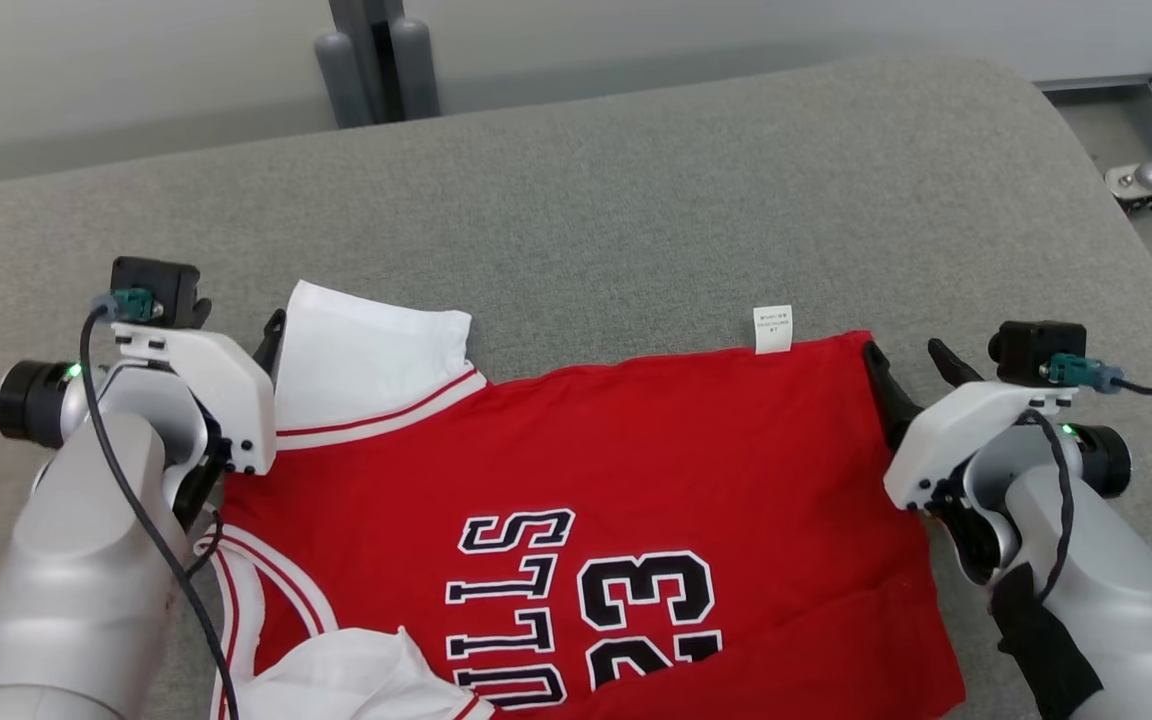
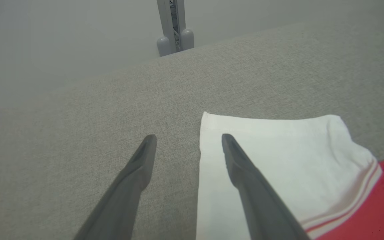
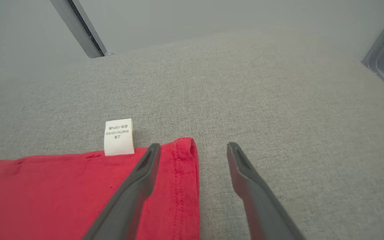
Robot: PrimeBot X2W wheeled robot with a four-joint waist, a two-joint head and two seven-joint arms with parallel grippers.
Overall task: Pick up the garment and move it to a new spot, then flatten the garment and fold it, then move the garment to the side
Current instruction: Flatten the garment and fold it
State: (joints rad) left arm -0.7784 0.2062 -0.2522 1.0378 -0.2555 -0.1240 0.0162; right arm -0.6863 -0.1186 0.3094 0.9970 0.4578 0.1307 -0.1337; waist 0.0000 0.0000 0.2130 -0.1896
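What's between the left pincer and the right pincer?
The red jersey spans it in the head view: white sleeve beside the left pincer, far corner by the right pincer.

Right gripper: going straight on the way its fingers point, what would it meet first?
Probably the grey cushion just past the jersey's corner: the open right gripper straddles that corner, one finger over red hem, one over bare cushion. Height above them is unclear.

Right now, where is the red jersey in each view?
Head view: the red jersey fills the lower centre.
Left wrist view: lower right, white sleeve and a red corner.
Right wrist view: lower left, with its white label.
Shared landmark: the grey post behind the cushion.
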